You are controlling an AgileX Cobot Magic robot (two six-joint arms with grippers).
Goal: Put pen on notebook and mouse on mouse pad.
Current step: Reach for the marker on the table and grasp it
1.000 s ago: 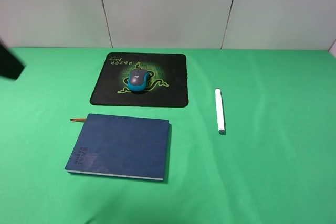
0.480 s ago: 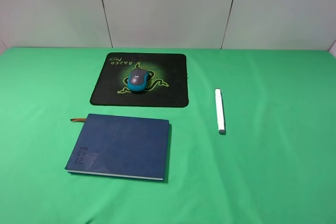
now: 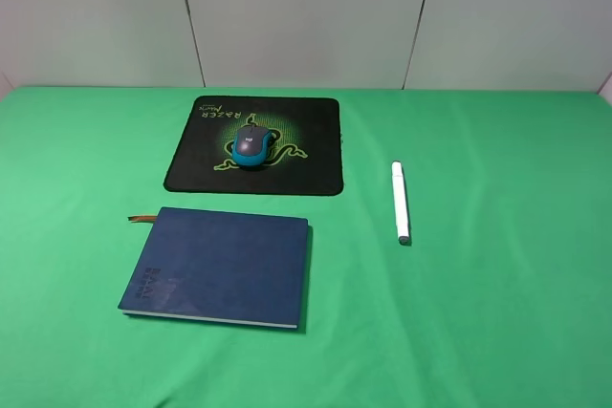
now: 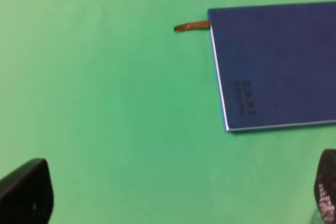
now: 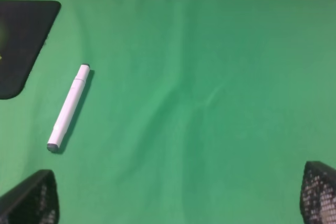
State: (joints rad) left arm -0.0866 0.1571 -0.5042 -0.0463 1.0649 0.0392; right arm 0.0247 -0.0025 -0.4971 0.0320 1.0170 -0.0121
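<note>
Exterior high view: neither arm shows; only the task's things lie on the table.
Landmark: the notebook [image 3: 225, 267], closed and flat, cover up, with its ribbon bookmark [image 4: 191, 25] sticking out of a far corner.
Mouse: the mouse [image 3: 251, 145] sits on the mouse pad [image 3: 316, 155], which lies just beyond the notebook's far edge. I judge that half of the task done.
Pen: the pen [image 3: 400, 201] lies flat on the cloth off the notebook's right side, well apart from it. It runs roughly parallel to the notebook's right edge, dark tip toward the near end.
Left gripper: the left gripper [image 4: 176, 195] hangs above bare cloth off the notebook's left side, jaws wide apart, holding nothing.
Right gripper: the right gripper [image 5: 173, 198] hangs above cloth farther from the notebook than the pen, jaws wide apart, empty.
Step in hand: likely the approach to the pen, the one thing not yet placed.
Next move: the right arm looks better placed. It would need to come over the pen's middle, jaws across the barrel, lower until they straddle it, close, then carry it onto the notebook's cover.
Risk: a slim round barrel may roll or slip from an off-centre pinch.
Surface: a green cloth [image 3: 497, 312] covers the table, with faint soft creases.
Room: a pale panelled wall [image 3: 306, 16] with thin dark seams stands behind the table.
</note>
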